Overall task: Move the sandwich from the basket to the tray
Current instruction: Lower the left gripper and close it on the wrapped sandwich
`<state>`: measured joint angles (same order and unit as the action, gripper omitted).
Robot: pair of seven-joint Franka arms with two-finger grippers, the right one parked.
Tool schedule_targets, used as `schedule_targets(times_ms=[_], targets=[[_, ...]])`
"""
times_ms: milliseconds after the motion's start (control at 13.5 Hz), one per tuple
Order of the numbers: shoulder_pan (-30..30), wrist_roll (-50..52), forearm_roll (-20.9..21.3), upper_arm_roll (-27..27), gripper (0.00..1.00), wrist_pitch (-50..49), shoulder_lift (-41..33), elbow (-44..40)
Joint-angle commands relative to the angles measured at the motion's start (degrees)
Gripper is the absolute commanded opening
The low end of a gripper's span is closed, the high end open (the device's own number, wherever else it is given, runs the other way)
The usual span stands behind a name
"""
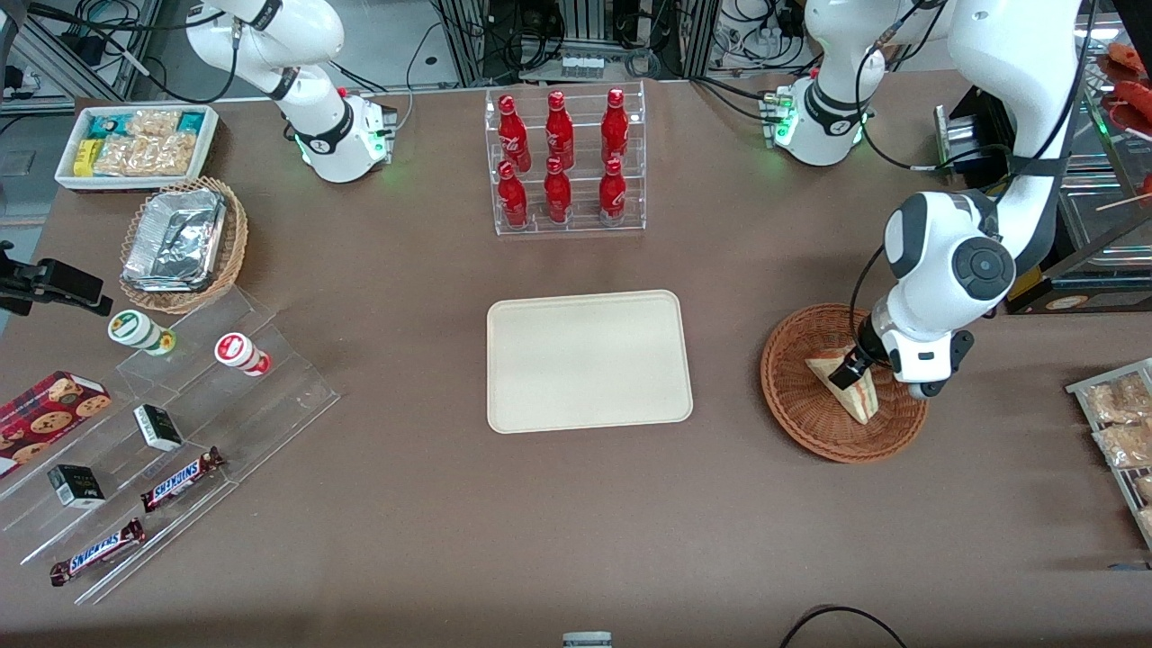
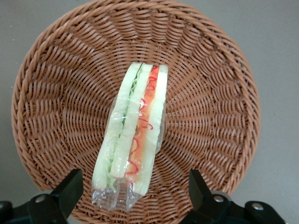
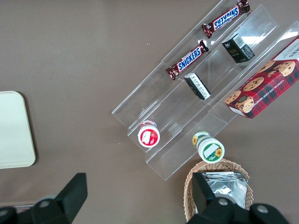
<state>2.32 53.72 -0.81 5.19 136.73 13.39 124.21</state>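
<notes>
We see the gripper (image 1: 848,368) hanging low over the basket (image 1: 792,389), right above the sandwich (image 1: 855,396). In the wrist view its two fingers (image 2: 70,186) stand wide apart, one on each side of the sandwich (image 2: 133,140), and neither touches it, so the hand is open and holds nothing. The sandwich lies inside the basket (image 2: 210,93) on the woven bottom, resting on its crust side with the cut edge up (red and green filling shows between pale bread slices, under clear wrap). One end of the wrap reaches near the basket's rim between the fingers.

The basket sits on the table (image 1: 540,522) toward the working arm's end. The tray (image 1: 589,360) lies flat near the middle of the table, well apart from the basket, and we see nothing on it. A clear rack of red bottles (image 1: 562,162) stands farther from the front camera than the tray.

Toward the parked arm's end there is a tan basket with foil (image 1: 180,243), a white bin of snacks (image 1: 139,144) at the table's corner, and a stepped clear stand (image 1: 180,450) with two round cups, small dark boxes, a cookie box (image 1: 49,409) and two Snickers bars (image 1: 180,479). At the table's edge on the working arm's end more snack packets (image 1: 1120,423) lie in a row.
</notes>
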Motion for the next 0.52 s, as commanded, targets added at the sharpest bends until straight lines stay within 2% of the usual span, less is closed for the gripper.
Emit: schedule_targets(times_ms=[0,444], targets=[[0.23,0.94,2.91,-0.18,1.0,0.73,1.99,-1.08],[0.05,1.03,2.92,-0.18,0.98,1.25,5.15,-2.66]])
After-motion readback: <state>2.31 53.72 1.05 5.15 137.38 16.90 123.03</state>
